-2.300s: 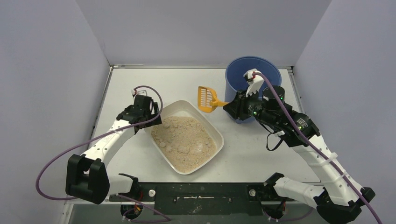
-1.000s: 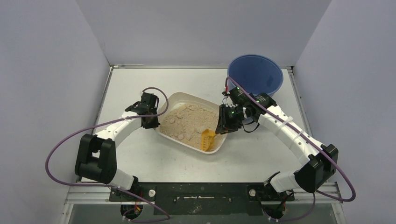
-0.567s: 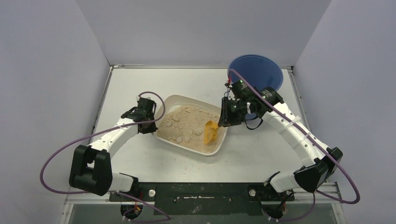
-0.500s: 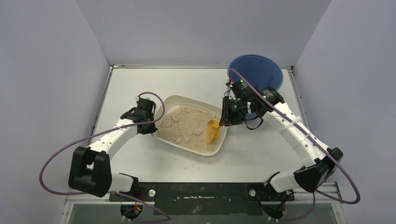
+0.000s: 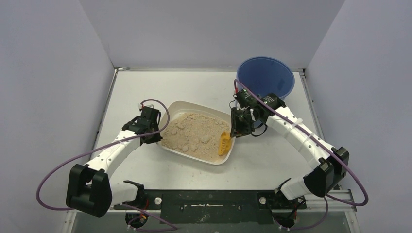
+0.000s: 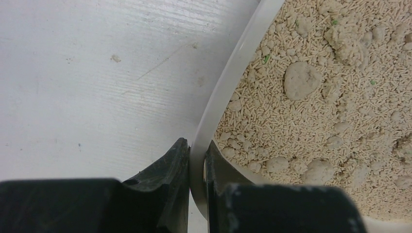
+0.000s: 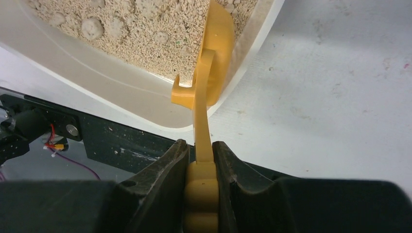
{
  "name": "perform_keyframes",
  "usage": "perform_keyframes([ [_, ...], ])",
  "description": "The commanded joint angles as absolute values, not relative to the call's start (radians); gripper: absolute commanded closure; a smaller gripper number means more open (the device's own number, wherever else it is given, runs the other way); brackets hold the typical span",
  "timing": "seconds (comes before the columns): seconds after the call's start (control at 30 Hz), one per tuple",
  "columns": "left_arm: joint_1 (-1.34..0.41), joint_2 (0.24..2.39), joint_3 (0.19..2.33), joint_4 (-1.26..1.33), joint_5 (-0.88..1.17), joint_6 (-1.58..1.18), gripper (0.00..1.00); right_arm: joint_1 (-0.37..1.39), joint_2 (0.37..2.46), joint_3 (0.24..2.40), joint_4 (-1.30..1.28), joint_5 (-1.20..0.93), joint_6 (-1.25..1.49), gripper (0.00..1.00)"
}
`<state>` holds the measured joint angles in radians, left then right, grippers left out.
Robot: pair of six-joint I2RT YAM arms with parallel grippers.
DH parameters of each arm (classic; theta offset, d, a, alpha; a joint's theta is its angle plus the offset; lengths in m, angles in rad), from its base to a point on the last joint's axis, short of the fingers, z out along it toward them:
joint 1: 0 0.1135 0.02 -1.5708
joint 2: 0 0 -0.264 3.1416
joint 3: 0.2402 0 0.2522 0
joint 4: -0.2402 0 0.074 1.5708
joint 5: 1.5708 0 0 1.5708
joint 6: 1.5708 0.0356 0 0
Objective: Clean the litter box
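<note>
Shifted since half second back: litter box (image 5: 194, 104) now slightly nearer arm bases, mid-counter (image 5: 145, 87), near-left of blue bucket (image 5: 265, 80), with lumpy litter inside. Your left gripper (image 6: 197, 145) pinches box's left rim, one finger inside, one outside. Orange scoop (image 5: 224, 142) stands blade-down in litter against box's right wall. Your right gripper (image 7: 200, 145) is clamped on scoop handle.

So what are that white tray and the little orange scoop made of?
The litter box looks like smooth off-white plastic: its thin rim is even and seems slightly see-through. The scoop is probably moulded orange plastic, one uniform, faintly glossy piece.
</note>
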<state>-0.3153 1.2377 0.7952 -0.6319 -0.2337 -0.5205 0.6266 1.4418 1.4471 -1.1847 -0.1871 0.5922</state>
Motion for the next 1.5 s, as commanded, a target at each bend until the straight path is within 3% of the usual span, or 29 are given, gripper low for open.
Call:
perform_keyframes([
  [0.0,-0.33,1.184,0.827,-0.615,-0.268,-0.501,1.0,0.602,1.435,1.359,-1.134,-0.227,0.59,1.0],
  [0.43,-0.403,1.156,0.875,-0.577,-0.331,-0.432,1.0,0.472,1.278,0.955,-0.801,-0.474,0.652,1.0],
  [0.73,-0.458,1.109,0.899,-0.555,-0.375,-0.372,1.0,0.463,1.199,0.729,-0.551,-0.481,0.734,1.0],
  [0.9,-0.469,1.01,0.854,-0.499,-0.347,-0.319,1.0,0.475,1.173,0.598,-0.28,-0.488,0.838,1.0],
  [1.13,-0.471,0.948,0.855,-0.445,-0.278,-0.272,1.0,0.572,1.238,0.47,0.167,-0.492,0.98,1.0],
  [1.47,-0.475,0.91,0.847,-0.357,-0.161,-0.239,1.0,0.704,1.457,0.469,0.585,-0.468,1.077,1.0],
])
